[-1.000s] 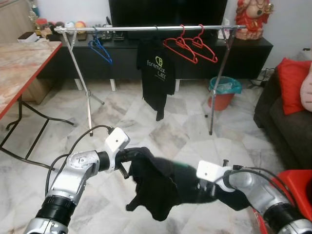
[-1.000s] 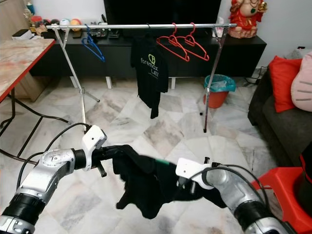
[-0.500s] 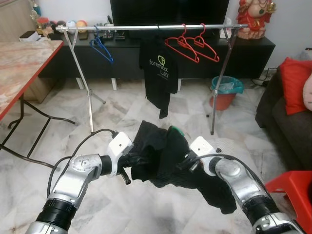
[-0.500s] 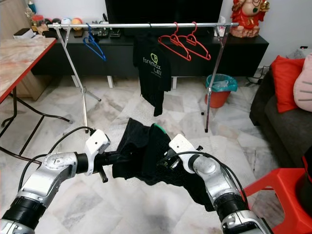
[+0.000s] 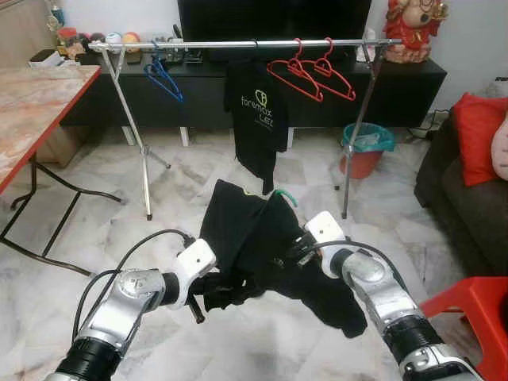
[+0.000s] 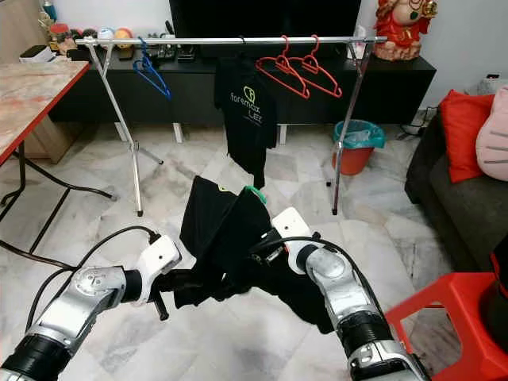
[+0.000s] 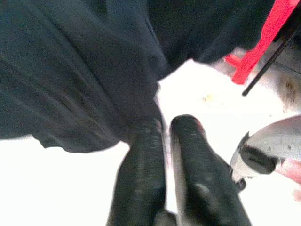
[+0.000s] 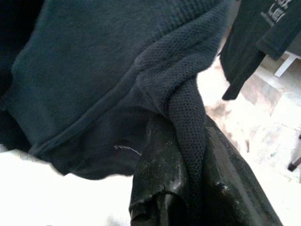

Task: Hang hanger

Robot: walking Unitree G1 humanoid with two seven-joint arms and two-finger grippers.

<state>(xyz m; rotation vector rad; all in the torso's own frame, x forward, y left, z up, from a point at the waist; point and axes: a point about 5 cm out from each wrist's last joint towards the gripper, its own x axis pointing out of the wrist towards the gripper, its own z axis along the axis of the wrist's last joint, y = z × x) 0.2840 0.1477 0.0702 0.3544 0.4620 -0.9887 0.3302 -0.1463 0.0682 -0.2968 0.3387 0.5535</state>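
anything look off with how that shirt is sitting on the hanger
Yes. The black shirt is bunched and folded over the green hanger, not spread on it. Both grippers, left and right, pinch the cloth, and one end droops low toward the floor.

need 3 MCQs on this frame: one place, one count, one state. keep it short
1. Where does the hung black T-shirt sit on the rail?
A. between the blue hanger and the red hangers
B. right of the red hangers
C. left of the blue hanger

2. How many red hangers are on the rail?
A. one
B. two
C. four

3. What is the right pincer doing?
A. open over the floor
B. shut on a red hanger
C. shut on the dark garment

Key: 1 A, blue to its left, red to its right. 2 B, two hooks side by side. 3 C, cloth pinched between its fingers in the wrist view.
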